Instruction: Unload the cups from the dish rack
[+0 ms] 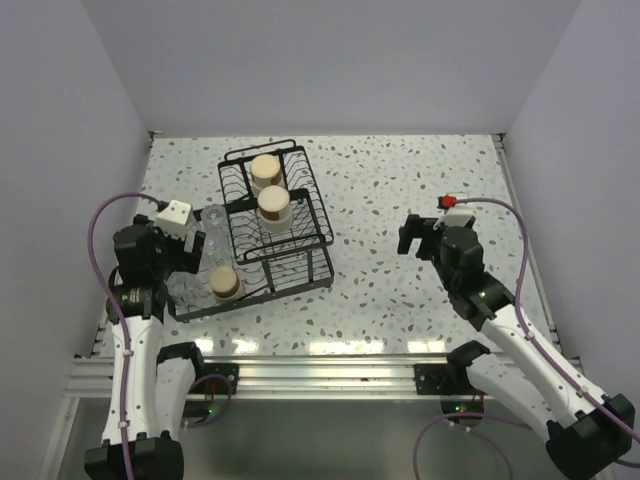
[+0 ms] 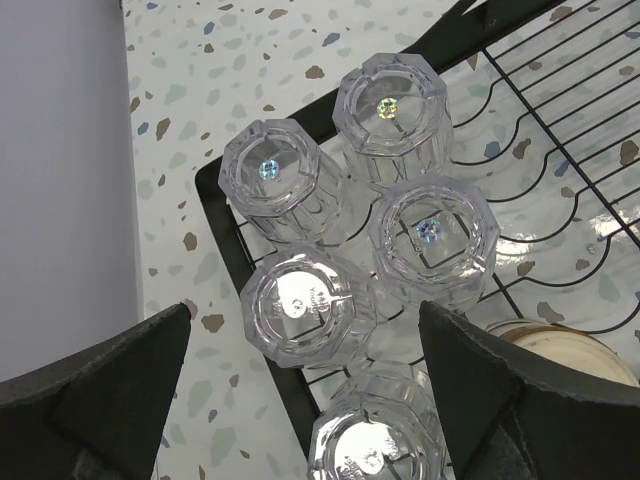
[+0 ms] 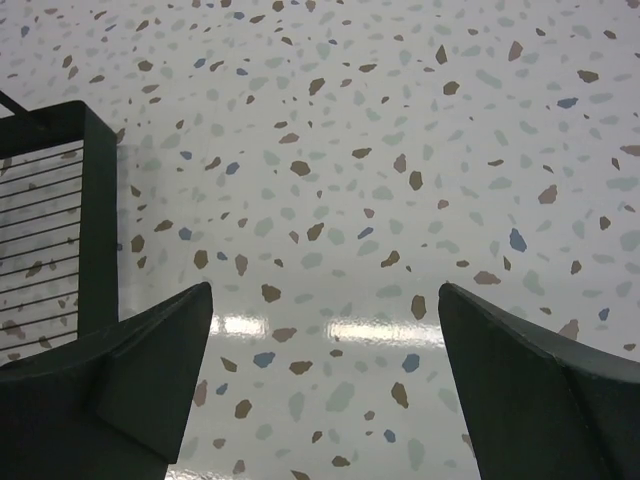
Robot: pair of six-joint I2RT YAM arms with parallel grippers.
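The black wire dish rack (image 1: 327,240) stands left of centre on the speckled table. Three tan cups sit in it: two (image 1: 266,172) (image 1: 274,207) on the far tier, one (image 1: 225,284) at the near end. Several clear cups (image 1: 205,250) stand upside down at its left end. My left gripper (image 2: 305,308) hovers open over them, its fingers either side of two clear cups (image 2: 305,305) (image 2: 375,435); others (image 2: 280,180) (image 2: 392,115) (image 2: 433,235) stand beyond. My right gripper (image 1: 415,235) is open and empty above bare table (image 3: 325,290).
White walls close in the table on the left, far and right sides. The rack's rim (image 2: 232,255) runs close to the left wall. A rack corner (image 3: 95,200) shows at the left of the right wrist view. The tan cup's rim (image 2: 560,350) lies beside my left gripper's right finger.
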